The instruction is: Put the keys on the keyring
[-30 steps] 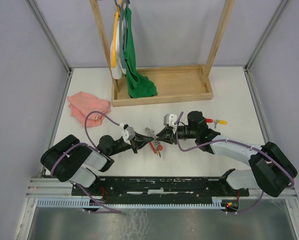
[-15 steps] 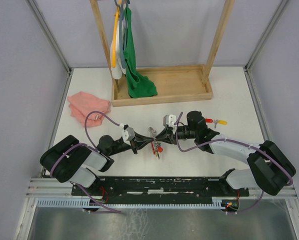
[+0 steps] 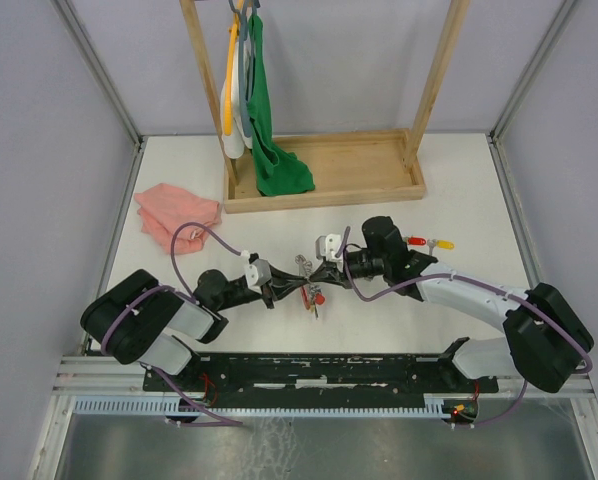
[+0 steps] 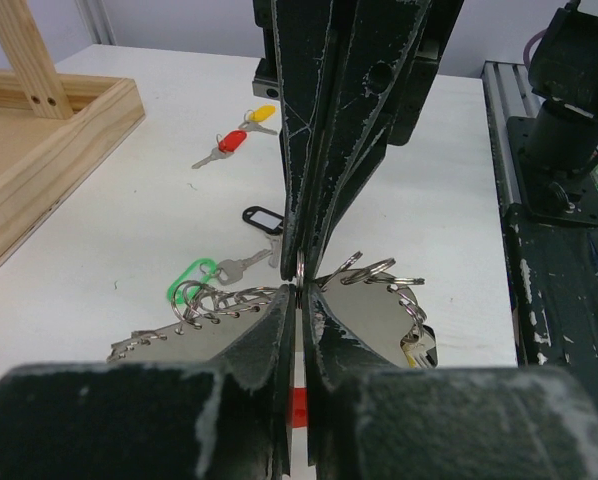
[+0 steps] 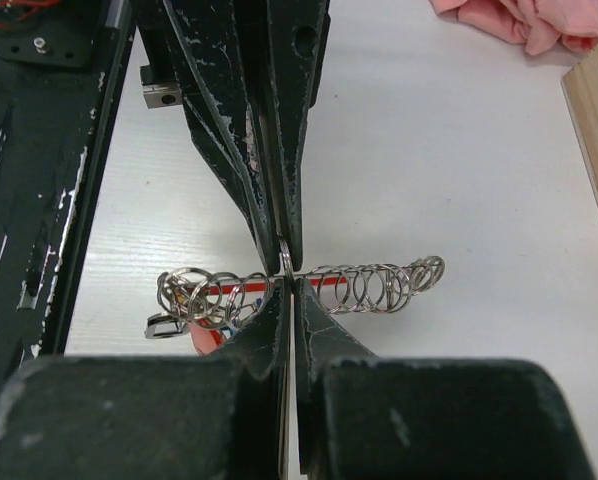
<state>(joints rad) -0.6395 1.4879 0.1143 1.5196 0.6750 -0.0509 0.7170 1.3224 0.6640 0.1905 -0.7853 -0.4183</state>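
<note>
The keyring (image 5: 349, 285), a flat grey plate with many small silver rings along its edge, hangs just above the table between my two grippers. My left gripper (image 3: 299, 281) (image 4: 299, 290) and right gripper (image 3: 313, 275) (image 5: 291, 285) meet tip to tip, both shut on it. A bunch of tagged keys (image 3: 317, 297) dangles below. On the table lie loose keys: a green-tagged one (image 4: 191, 277), a black tag (image 4: 262, 217), a red-tagged one (image 4: 229, 145) (image 3: 416, 241) and a yellow-tagged one (image 4: 262, 113) (image 3: 444, 244).
A pink cloth (image 3: 177, 213) lies at the left. A wooden tray (image 3: 379, 188) with an upright frame stands at the back, with a green cloth (image 3: 274, 160) and hangers on it. The black base rail (image 3: 319, 370) runs along the near edge.
My right gripper has closed and slid a little left, onto the keyring beside the left gripper's tips. The left arm has hardly moved.
</note>
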